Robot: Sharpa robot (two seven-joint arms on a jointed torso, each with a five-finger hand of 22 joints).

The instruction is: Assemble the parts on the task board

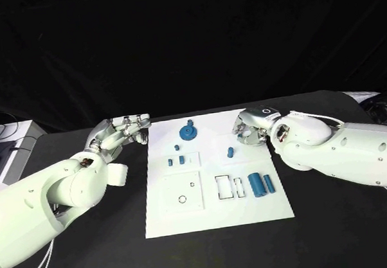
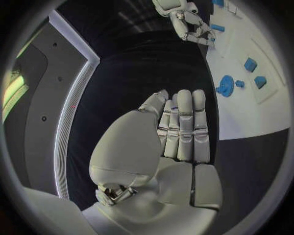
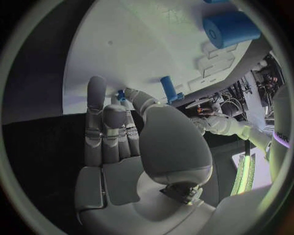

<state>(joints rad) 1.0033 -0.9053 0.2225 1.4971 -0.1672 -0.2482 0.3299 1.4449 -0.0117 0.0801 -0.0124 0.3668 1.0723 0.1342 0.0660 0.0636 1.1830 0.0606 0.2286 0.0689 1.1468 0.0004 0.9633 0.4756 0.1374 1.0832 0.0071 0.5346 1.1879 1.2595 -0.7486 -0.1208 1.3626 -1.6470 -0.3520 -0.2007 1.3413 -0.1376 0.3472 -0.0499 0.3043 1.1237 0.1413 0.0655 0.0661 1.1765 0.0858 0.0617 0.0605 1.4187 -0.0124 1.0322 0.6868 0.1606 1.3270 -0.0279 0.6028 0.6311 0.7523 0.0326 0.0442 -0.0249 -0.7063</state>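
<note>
Task board (image 1: 219,216) at table centre, blue parts on it: a gear-like disc (image 1: 188,132) at twelve o'clock, two cylinders (image 1: 261,184) at four; left hand (image 1: 123,132) off its ten o'clock edge and right hand (image 1: 252,130) over its two o'clock edge, the left empty-palmed with fingers extended together, the right with fingers curled.

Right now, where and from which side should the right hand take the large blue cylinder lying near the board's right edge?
Judging by its pose, grip the large blue cylinder across its round middle, coming from above. It lies flat, with a thinner cylinder close beside it, so the right hand needs care there.
</note>
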